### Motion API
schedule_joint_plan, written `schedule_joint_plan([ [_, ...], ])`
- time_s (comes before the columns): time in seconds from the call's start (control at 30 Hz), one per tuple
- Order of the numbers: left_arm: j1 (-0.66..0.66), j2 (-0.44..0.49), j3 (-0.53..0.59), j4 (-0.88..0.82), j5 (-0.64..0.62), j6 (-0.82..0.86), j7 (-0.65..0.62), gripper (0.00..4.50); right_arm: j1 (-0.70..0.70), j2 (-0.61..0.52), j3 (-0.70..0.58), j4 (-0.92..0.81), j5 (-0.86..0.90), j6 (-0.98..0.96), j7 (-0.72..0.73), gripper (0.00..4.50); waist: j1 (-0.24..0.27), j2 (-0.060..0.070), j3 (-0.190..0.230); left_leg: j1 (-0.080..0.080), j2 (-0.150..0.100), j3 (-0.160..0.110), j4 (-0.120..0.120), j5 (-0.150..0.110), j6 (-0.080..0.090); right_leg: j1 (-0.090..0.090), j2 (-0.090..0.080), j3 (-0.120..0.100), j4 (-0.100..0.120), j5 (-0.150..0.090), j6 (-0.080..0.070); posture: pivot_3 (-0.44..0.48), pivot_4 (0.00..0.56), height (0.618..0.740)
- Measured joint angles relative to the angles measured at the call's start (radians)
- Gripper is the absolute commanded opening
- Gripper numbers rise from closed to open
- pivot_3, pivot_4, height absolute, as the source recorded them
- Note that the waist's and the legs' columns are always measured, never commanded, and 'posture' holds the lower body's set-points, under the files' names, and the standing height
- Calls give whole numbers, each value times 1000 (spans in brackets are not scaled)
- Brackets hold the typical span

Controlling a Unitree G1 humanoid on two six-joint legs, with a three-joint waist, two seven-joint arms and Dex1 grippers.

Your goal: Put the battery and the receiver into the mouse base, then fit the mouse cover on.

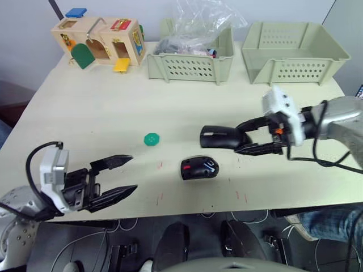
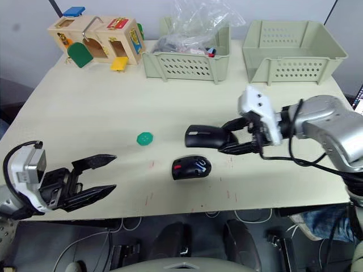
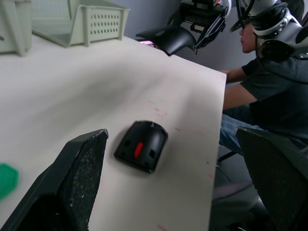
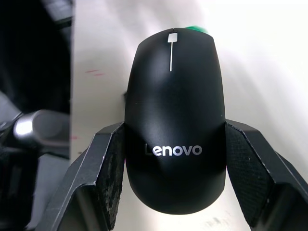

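Observation:
The mouse base [image 1: 199,168] lies on the table near its front edge, a red part showing in its open top; it also appears in the left wrist view [image 3: 142,146]. Just behind and right of it, my right gripper [image 1: 241,139] is shut on the mouse cover [image 1: 218,137], a glossy black shell with a grey logo [image 4: 174,120], held above the table. My left gripper [image 1: 134,173] hovers open at the front left, its fingers pointing toward the base, with nothing between them. The battery and the receiver are out of view.
A small green cap [image 1: 151,139] lies left of the base. Along the back stand a wooden toy house [image 1: 99,42], a basket [image 1: 190,67] holding a plastic bag, and an empty basket [image 1: 292,62]. A person [image 3: 262,72] sits at the table's right side.

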Motion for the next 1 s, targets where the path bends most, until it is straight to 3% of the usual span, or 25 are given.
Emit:
schedule_joint_plan([
  [0.13,42,0,14,22,19,-28,-29,4500,-14,68,128,38,-97,-63,11,2775,2,0,0,0,0,0,0,0,0,0,-1,-1,1,0,0,0,150,740],
  [0.5,50,12,26,36,37,-38,-43,4500,-37,192,302,163,-273,-181,62,2775,-1,0,0,0,0,0,1,0,0,0,-1,-1,1,0,0,0,150,740],
  [1.0,60,12,40,23,38,-37,-36,4500,-36,272,346,237,-387,-245,90,2775,-1,0,0,0,0,0,1,0,0,0,-1,-1,1,0,0,0,150,740],
])
